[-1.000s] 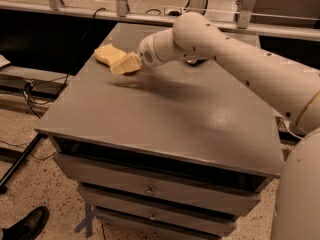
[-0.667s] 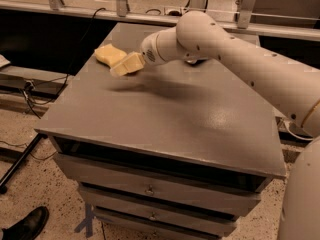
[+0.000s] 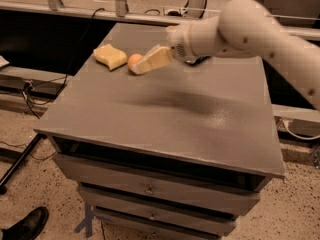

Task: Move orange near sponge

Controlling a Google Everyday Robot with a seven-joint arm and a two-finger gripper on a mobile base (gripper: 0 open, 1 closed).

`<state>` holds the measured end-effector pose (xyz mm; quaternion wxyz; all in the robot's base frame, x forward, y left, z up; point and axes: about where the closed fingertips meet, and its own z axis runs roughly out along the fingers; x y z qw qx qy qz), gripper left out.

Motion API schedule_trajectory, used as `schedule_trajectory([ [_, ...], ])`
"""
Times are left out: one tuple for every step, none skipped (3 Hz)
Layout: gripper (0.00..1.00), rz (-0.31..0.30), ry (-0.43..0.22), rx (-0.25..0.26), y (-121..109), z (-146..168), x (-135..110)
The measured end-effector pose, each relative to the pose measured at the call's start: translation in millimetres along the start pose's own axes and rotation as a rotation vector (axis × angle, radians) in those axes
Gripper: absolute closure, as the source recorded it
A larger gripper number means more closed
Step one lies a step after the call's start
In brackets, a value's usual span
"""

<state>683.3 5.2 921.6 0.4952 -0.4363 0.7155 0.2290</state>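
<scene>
The orange (image 3: 134, 60) rests on the grey cabinet top (image 3: 165, 114) at the back left, just right of the pale yellow sponge (image 3: 111, 56), with a small gap between them. My gripper (image 3: 141, 65) hovers just right of the orange. Its cream pad (image 3: 154, 59) points down-left, and its tip is level with the fruit. The gripper is open and holds nothing. The near pad hides the orange's right side.
The white arm (image 3: 240, 31) reaches in from the right over the back of the top. Drawers (image 3: 150, 189) lie below the front edge. A metal rail with cables (image 3: 120, 4) runs behind. A black shoe (image 3: 25, 226) is on the floor at the lower left.
The gripper has drawn back to the right, away from the sponge. The orange, hidden behind the pad before, now shows on the top beside the sponge.
</scene>
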Motion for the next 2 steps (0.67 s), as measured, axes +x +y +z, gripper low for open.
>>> schedule_trajectory([
  [0.00,-0.068,-0.025,0.008,-5,-90,7],
  [0.00,-0.092,-0.001,0.025,-10,-132,30],
])
